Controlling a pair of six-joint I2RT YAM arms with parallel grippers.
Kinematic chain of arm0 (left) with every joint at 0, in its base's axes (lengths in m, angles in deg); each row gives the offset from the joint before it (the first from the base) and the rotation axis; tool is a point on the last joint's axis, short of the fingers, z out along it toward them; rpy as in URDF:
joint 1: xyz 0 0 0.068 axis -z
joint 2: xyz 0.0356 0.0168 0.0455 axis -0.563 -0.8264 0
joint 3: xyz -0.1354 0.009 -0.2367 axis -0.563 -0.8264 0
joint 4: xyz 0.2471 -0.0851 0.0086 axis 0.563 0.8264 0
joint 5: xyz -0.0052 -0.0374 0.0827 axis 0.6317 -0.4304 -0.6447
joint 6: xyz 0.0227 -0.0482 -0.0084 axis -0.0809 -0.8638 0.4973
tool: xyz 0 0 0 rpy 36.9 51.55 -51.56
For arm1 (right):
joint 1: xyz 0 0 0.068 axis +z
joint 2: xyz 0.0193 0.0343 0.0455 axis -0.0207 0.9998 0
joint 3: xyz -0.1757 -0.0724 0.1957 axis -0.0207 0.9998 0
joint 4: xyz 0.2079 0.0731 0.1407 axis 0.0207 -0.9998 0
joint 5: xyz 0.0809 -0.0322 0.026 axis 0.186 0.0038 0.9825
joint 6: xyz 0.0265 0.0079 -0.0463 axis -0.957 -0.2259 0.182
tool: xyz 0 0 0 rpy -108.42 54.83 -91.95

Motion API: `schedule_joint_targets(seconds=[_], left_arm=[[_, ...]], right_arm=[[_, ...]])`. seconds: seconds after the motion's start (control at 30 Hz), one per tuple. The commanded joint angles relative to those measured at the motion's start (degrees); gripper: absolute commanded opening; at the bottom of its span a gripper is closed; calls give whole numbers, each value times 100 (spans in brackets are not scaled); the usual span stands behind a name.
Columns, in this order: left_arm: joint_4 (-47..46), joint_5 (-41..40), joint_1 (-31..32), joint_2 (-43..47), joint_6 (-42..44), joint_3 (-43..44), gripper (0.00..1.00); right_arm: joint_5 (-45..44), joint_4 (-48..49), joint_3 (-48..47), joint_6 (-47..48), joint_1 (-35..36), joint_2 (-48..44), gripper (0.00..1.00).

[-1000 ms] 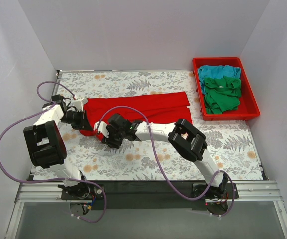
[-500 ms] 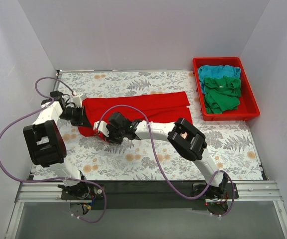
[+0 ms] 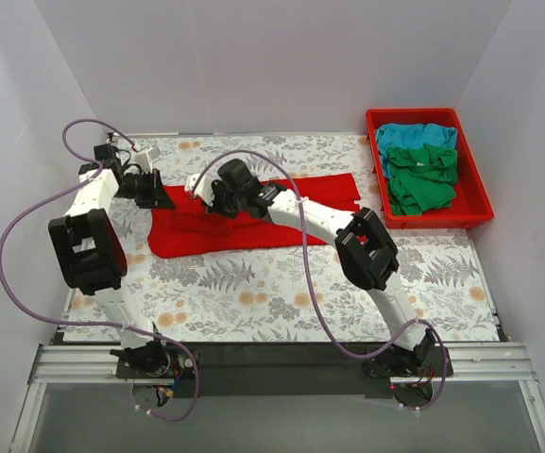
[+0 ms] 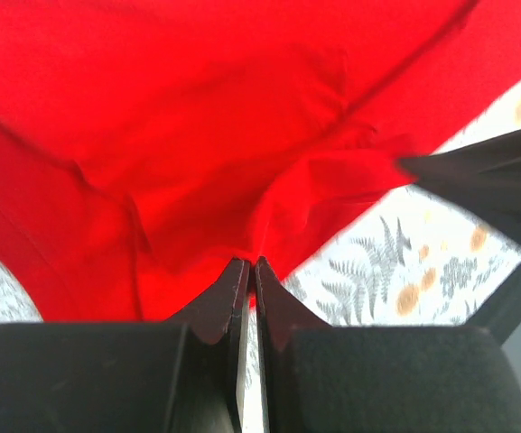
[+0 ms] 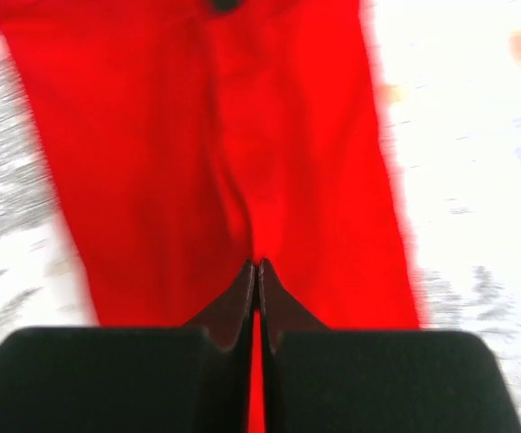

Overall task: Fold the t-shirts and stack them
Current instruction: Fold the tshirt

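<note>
The red t-shirt [image 3: 281, 215] lies lengthwise across the middle of the patterned table, its left end raised and bunched. My left gripper [image 3: 161, 196] is shut on the cloth's left edge; in the left wrist view the red t-shirt [image 4: 197, 117] hangs from the pinched left gripper [image 4: 253, 263]. My right gripper [image 3: 203, 193] is shut on the same end a little to the right; in the right wrist view the red t-shirt [image 5: 197, 135] stretches away from the closed right gripper [image 5: 256, 263]. A green t-shirt [image 3: 423, 179] and a turquoise t-shirt [image 3: 416, 135] lie crumpled in the tray.
A rigid red tray [image 3: 480, 209] stands at the far right of the table. Grey walls close the table in on the left, back and right. Purple cables loop from both arms. Floral tablecloth [image 3: 281, 293] shows in front of the shirt.
The right gripper has shut on the red shirt's near-left edge. Both grippers have carried that end away from the near side toward the back, the right arm swinging far over the shirt.
</note>
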State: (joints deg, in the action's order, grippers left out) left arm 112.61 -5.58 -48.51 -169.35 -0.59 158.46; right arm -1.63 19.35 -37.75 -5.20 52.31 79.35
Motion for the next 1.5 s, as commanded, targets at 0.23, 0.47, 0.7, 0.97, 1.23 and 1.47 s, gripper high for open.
schedule_joint_targets(seconds=[0.23,0.47,0.7,0.97,1.23,1.47], left_arm=[[-1123,143,70,-913,-1067,914,0],[-1536,126,176,-1265,-1260,1179,0],[-1791,-226,448,-1626,-1199,1617,0],[-1862,-587,501,-1697,-1102,1592,0],[-1713,-419,510,-819,-874,907,0],[-1098,-612,492,-230,-435,248,0]], right_arm=[[-332,10,-1641,856,-498,1052,1],[-446,230,-1650,901,-638,1237,1],[-569,607,-1510,787,-691,1220,1],[-666,722,-1492,918,-744,1299,1],[-218,714,-764,778,-735,596,1],[186,696,-122,760,-709,78,1]])
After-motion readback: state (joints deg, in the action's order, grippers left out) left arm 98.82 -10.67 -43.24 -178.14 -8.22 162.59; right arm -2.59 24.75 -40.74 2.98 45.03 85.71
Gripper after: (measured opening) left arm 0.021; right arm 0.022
